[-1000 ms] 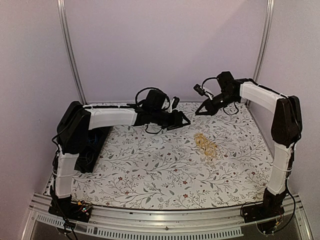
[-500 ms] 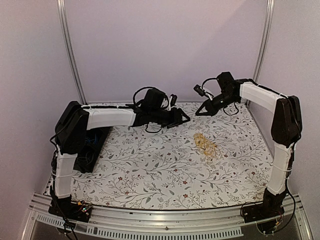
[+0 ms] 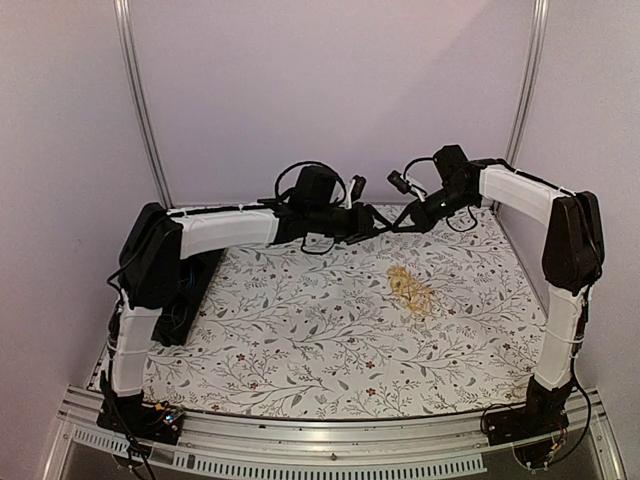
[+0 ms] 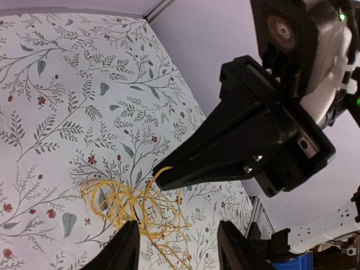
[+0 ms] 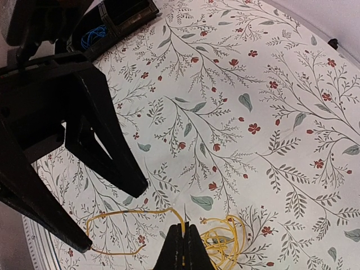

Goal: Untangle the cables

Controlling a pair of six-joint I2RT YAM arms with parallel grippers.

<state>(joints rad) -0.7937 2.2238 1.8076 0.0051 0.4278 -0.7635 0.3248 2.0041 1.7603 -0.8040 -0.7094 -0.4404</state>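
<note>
On the flowered desk [image 3: 300, 340], right of centre, the cables [image 3: 411, 289] lie as a loose yellow tangle. Its long axis slants from far-left to near-right. Above and beyond the heap, the right tool [image 5: 184, 226] is pressed together on one yellow strand, which rises from the tangle to its tip. A wide loop of wire bows out leftward in the air. Farther left, the left tool [image 4: 178, 223] hangs spread, pointing rightward, close to the right tool's tip.

Left claw [image 3: 374, 222] parted, right claw [image 3: 396, 227] pinched shut, tips close together, raised.
</note>
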